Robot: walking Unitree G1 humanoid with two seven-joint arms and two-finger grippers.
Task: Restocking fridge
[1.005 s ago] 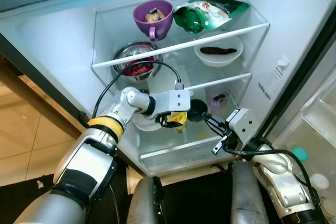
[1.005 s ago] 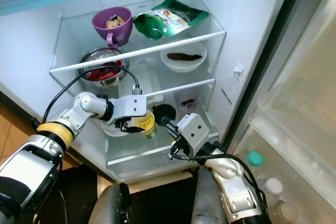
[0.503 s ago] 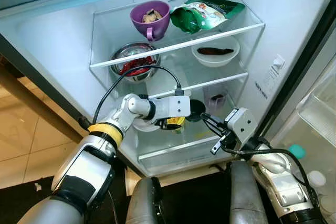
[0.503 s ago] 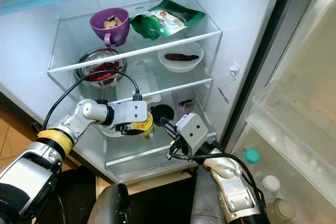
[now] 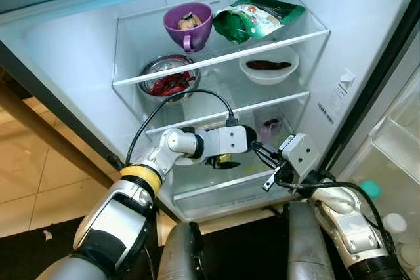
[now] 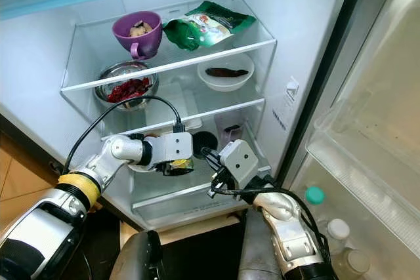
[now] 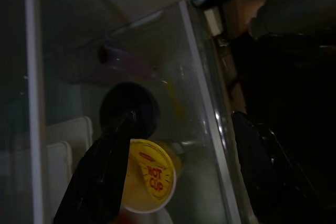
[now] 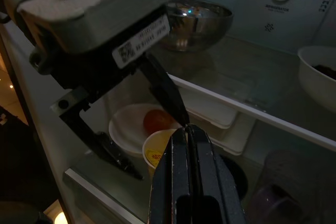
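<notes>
Left gripper (image 5: 223, 161) reached into fridge (image 5: 79, 63) at lowest shelf, fingers spread either side of yellow cup (image 5: 224, 159), no firm clamp discernible. Right gripper (image 5: 259, 154) just right of cup, fingers pressed together, nothing between them. Cup standing on lowest shelf beside white plate (image 5: 178, 159), black round lid (image 6: 205, 141) behind it, pale purple tumbler (image 5: 270, 126) further right. Above cup: steel bowl (image 5: 167, 77) of red food and white bowl (image 5: 268, 65) on middle shelf; purple mug (image 5: 189, 23) and green packet (image 5: 259, 12) on top shelf.

Left wrist view: dim. Yellow cup, lid marked "HOT CUP", seen between two black fingers (image 7: 97, 177), wide apart, near finger touching or just beside cup wall; contact of far finger not determinable. Black lid beyond cup.

Right wrist view: black fingers (image 8: 191, 182) closed flat on each other, tips just above cup rim. Red round item (image 8: 157, 120) on white plate beside cup. Steel bowl on shelf above.
</notes>
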